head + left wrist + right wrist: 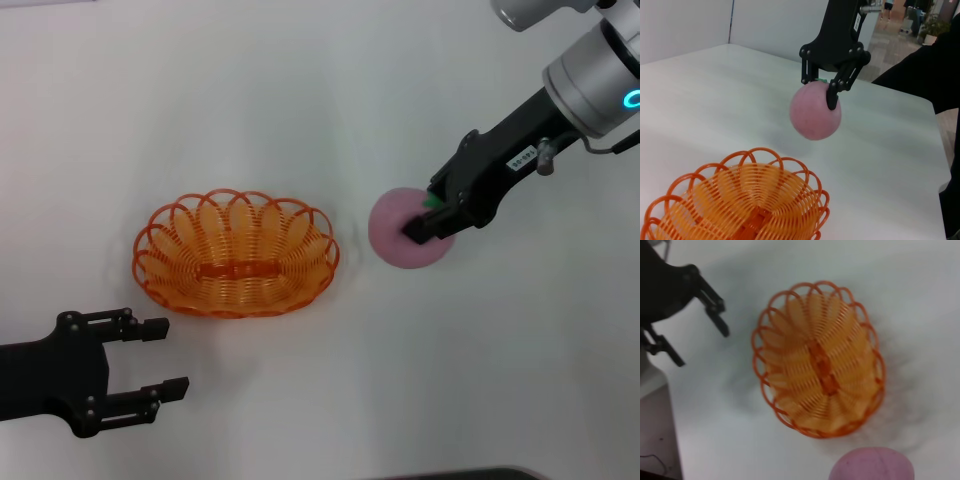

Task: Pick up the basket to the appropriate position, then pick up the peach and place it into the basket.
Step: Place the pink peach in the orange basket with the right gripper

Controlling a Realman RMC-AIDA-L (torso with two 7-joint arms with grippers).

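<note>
Head view: one basket (236,256), one peach (400,232).

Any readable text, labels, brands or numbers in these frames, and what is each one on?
No text can be read.
Right arm: a small white label with dark print, too small to read; the same label in the left wrist view is also illegible.
Basket, peach, left gripper, table: no markings.
</note>
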